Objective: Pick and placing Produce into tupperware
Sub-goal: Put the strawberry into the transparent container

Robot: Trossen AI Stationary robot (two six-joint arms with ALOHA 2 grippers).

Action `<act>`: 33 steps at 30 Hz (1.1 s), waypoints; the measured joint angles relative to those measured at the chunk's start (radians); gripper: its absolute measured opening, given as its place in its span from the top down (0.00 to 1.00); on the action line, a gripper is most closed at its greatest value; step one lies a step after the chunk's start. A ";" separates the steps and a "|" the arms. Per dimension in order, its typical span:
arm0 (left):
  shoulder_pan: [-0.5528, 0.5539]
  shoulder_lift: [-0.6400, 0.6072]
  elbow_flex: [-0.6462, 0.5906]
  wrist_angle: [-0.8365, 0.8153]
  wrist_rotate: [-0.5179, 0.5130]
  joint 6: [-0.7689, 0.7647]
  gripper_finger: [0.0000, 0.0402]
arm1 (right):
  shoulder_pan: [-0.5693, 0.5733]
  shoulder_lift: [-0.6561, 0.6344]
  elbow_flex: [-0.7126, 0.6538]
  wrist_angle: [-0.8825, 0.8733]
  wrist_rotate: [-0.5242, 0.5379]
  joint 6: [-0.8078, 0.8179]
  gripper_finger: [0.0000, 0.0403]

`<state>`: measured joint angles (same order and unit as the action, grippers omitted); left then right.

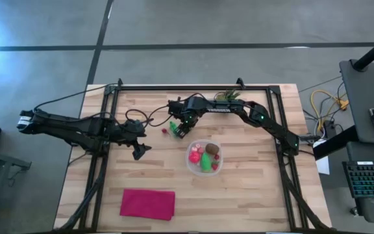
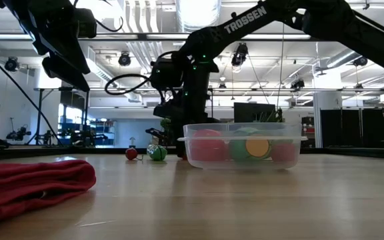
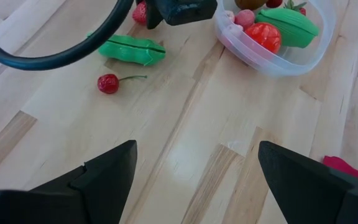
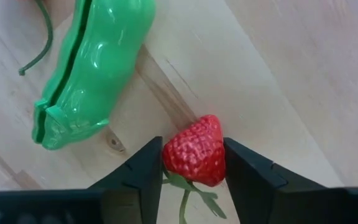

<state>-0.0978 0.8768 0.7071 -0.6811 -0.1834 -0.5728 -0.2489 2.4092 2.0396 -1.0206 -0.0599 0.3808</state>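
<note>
Strawberry [image 4: 194,157] pinched in right pincer [image 4: 192,163] beside pea pod [image 4: 92,68]; left pincer [image 3: 191,174] spread.

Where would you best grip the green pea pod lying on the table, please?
Probably across its narrow middle, coming straight down from above. The pea pod lies flat on the table, long and slim, so fingers set on its two long sides should span it easily. The right gripper sits just beside it, shut on the strawberry; the cherry lies clear of the pod.

Grey tiled floor [image 1: 174,26], ceiling lights [image 2: 199,10], desk [image 1: 369,97] beside table.
</note>
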 joint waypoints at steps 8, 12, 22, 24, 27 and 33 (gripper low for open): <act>0.000 0.000 0.000 0.000 0.000 -0.005 0.20 | 0.000 -0.086 0.024 -0.080 -0.099 -0.089 0.64; 0.000 0.000 0.000 0.001 0.000 -0.023 0.20 | 0.004 -0.211 0.030 -0.201 -0.132 -0.146 0.63; 0.000 0.000 0.000 0.000 0.000 -0.016 0.20 | 0.029 -0.451 -0.031 -0.417 -0.211 -0.199 0.62; 0.000 0.000 0.000 0.000 0.000 -0.016 0.20 | 0.051 -0.459 -0.072 -0.442 -0.209 -0.206 0.61; 0.000 0.000 0.000 0.000 0.000 -0.016 0.20 | 0.096 -0.460 -0.148 -0.449 -0.212 -0.206 0.60; 0.000 0.000 0.000 0.001 0.000 -0.022 0.20 | 0.180 -0.459 -0.316 -0.399 -0.213 -0.206 0.59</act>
<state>-0.0975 0.8768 0.7071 -0.6804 -0.1837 -0.5951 -0.0690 1.9500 1.7240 -1.4199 -0.2726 0.1745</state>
